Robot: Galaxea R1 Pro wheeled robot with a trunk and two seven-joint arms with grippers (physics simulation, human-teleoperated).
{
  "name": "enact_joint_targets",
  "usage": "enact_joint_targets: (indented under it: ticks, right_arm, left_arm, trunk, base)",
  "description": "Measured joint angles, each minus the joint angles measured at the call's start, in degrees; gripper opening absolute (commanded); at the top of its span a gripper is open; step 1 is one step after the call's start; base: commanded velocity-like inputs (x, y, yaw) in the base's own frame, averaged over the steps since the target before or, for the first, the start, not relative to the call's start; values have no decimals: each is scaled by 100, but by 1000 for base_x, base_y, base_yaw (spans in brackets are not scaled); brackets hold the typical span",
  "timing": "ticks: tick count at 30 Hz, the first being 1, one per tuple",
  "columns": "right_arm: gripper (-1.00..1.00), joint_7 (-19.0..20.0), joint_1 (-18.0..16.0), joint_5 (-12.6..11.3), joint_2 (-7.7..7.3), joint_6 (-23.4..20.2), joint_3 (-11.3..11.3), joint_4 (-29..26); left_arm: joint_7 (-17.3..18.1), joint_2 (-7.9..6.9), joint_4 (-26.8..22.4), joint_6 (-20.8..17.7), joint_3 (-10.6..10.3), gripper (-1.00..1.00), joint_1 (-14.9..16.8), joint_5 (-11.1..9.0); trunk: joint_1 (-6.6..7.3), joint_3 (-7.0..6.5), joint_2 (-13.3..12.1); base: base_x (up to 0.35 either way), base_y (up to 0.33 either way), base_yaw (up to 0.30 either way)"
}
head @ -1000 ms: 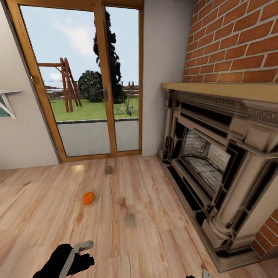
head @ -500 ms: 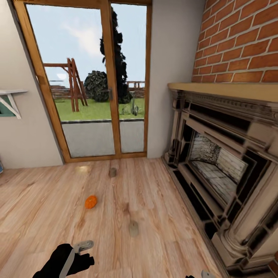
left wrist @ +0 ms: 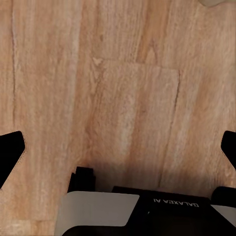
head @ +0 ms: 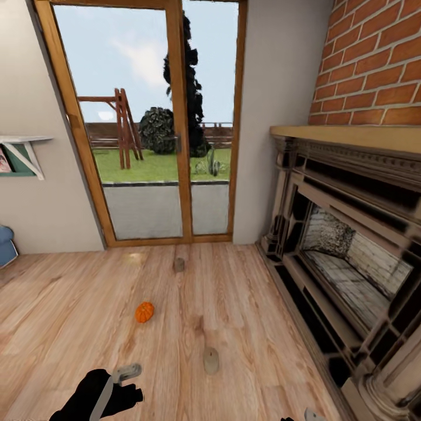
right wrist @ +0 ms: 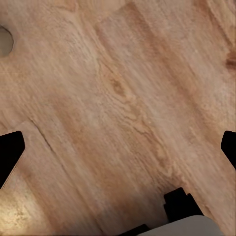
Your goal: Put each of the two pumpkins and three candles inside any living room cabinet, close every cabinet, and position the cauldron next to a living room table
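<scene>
One orange pumpkin (head: 144, 311) lies on the wooden floor ahead of me. A tan-grey candle (head: 210, 360) stands nearer, to its right, and another candle (head: 179, 264) stands farther off by the glass door. My left gripper (head: 130, 374) hangs low at the near left, apart from all of them. In the left wrist view the left gripper (left wrist: 118, 152) is open over bare floor, a candle's edge (left wrist: 214, 2) at the frame border. My right gripper (right wrist: 118, 150) is open too, with a candle (right wrist: 4, 40) off to one side. Cabinet, table and cauldron are out of view.
A large stone fireplace (head: 351, 245) under a brick wall lines the right side. A wood-framed glass door (head: 152, 146) closes the far end. A small wall shelf (head: 20, 152) and a blue object (head: 4, 245) sit at the left.
The whole picture has slid right and slightly down, so the camera has moved; a blue object has come into view at the left. Both arms keep their pose.
</scene>
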State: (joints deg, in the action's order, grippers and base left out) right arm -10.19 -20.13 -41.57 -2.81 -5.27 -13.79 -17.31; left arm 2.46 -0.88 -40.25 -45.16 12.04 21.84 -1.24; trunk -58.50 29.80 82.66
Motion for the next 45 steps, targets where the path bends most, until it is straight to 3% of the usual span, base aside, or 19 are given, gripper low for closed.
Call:
enact_joint_targets:
  ticks: [11,27,30,32,35,39,42,45]
  right_arm:
    - [100,-1,0,0,0,-1,-47,0]
    - [100,-7,-16,-8,16,-39,-41,-95]
    - [100,-83,-202,-20,101,-559,-41,-598]
    - [100,-411,-534,-27,177,-1600,-25,-1003]
    - [100,-1014,-875,-36,278,-2283,-11,-1190]
    - [100,-1541,-1285,-27,552,-2535,-14,-1205]
    - [100,-1726,-1393,-19,751,-2577,-28,-1185]
    - [100,-1789,-1422,-11,826,-2586,-35,-1181]
  left_arm:
    - [0,0,0,6,0,100,1,0]
    - [5,-3,0,16,0,100,0,-5]
    - [7,4,2,17,0,100,2,-7]
    - [12,7,-18,15,0,100,1,-8]
    - [19,2,-98,-34,0,100,2,-8]
    - [18,3,-343,-192,0,100,13,-9]
    - [18,21,-718,-731,0,100,109,-11]
    - [22,20,-986,-1043,0,100,158,-10]
  trunk:
    - [0,0,0]
    - [0,0,0]
    - [0,-1,0]
    - [0,-1,0]
    - [0,-1,0]
    - [-65,53,119]
    - [-131,107,239]
    - [-197,161,359]
  base:
    - [218,174,258]
    - [206,143,12]
    - [42,5,0]
    - [12,1,0]
    - [4,0,0]
    - [0,0,0]
    - [0,0,0]
    - [0,0,0]
